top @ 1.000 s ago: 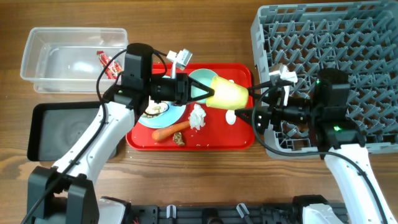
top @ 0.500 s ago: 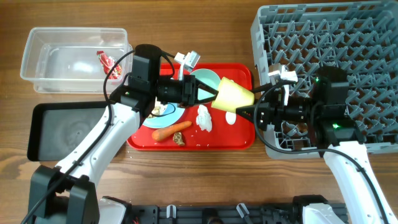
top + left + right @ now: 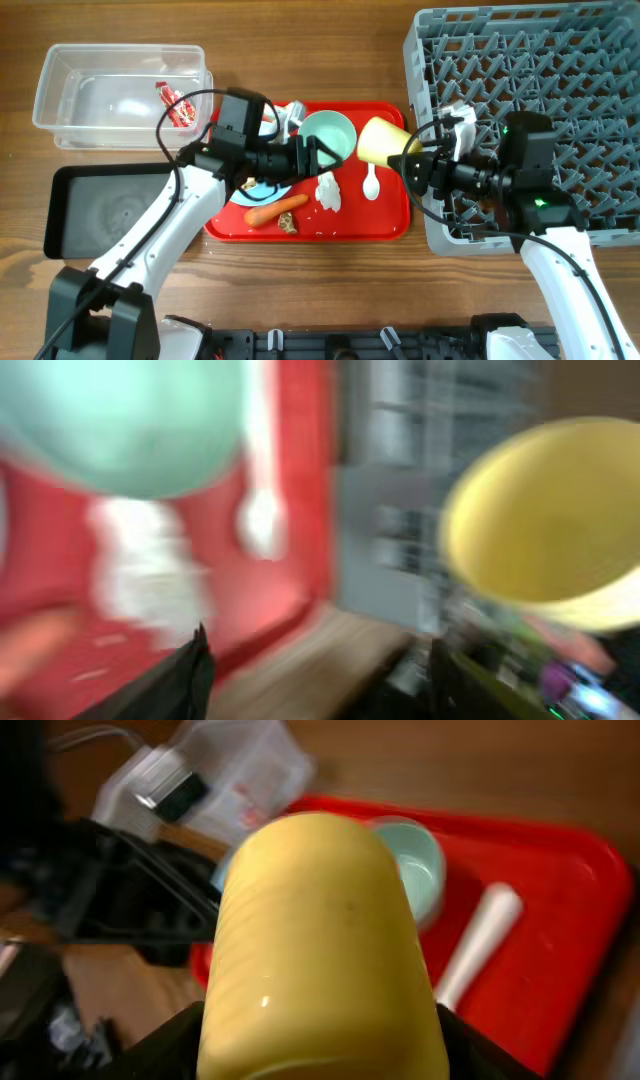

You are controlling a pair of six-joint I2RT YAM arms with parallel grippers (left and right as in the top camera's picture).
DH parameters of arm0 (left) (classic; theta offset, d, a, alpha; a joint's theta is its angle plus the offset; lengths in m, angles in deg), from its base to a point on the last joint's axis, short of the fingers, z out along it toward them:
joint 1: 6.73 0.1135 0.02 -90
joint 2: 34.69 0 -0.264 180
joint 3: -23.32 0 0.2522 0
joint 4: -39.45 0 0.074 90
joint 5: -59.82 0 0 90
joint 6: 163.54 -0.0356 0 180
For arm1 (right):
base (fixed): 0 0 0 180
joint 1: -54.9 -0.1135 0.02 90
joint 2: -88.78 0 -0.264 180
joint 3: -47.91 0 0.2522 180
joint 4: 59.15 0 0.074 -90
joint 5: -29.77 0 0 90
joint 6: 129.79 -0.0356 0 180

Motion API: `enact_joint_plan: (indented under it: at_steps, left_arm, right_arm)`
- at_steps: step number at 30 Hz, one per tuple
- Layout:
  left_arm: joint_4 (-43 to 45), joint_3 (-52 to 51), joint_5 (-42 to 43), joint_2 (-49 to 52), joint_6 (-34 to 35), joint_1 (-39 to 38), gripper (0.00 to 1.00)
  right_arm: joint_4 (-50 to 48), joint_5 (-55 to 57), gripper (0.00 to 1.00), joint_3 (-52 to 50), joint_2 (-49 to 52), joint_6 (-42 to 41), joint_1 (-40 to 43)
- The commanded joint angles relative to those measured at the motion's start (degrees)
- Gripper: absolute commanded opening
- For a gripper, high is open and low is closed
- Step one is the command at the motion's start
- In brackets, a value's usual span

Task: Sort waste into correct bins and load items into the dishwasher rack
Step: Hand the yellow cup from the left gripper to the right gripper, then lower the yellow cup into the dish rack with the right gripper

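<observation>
My left fingers [image 3: 309, 151] let go, now wide; my right fingers [image 3: 414, 166] hold the yellow cup [image 3: 380, 141] beside the dishwasher rack [image 3: 560, 60].

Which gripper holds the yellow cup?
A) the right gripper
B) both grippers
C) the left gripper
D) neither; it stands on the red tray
A: the yellow cup sits between the fingers of the right gripper, while the left gripper is open and apart from it.
</observation>
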Motion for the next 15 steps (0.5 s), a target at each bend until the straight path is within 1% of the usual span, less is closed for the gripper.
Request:
enact_joint_plan:
  at_steps: [1, 2, 3, 5, 6, 8, 12, 15]
  left_arm:
    - [-4.3, 0.3, -17.6, -3.7, -5.4, 0.6, 0.72]
    - [-5.2, 0.3, -19.5, -4.5, -5.7, 0.6, 0.73]
    - [-7.5, 0.3, -24.1, -6.4, -6.3, 0.6, 0.73]
    - [-10.9, 0.3, -30.5, -10.1, -6.3, 0.7, 0.73]
    - [-11.8, 0.3, -31.8, -11.3, -6.3, 0.7, 0.73]
    - [-12.9, 0.3, -32.7, -13.2, -6.3, 0.7, 0.74]
    - [-13.2, 0.3, -32.7, -14.4, -6.3, 0.7, 0.74]
    - [-13.2, 0.3, -32.7, -14.4, -6.3, 0.6, 0.74]
  right_arm:
    - [6.9, 15.0, 0.48, 7.5, -3.0, -2.5, 1.4]
    - [9.5, 17.4, 0.48, 9.7, -3.2, -2.5, 2.0]
    - [14.9, 22.4, 0.48, 14.4, -3.3, -3.7, 3.5]
    - [22.7, 31.6, 0.48, 21.4, -3.0, -4.7, 6.5]
    - [25.3, 35.6, 0.48, 23.5, -2.7, -5.5, 8.0]
    - [28.7, 41.5, 0.48, 25.9, -2.0, -6.8, 12.1]
    - [31.3, 47.4, 0.48, 26.3, 0.1, -10.1, 22.8]
    - [31.8, 47.6, 0.48, 26.3, 3.0, -10.5, 29.8]
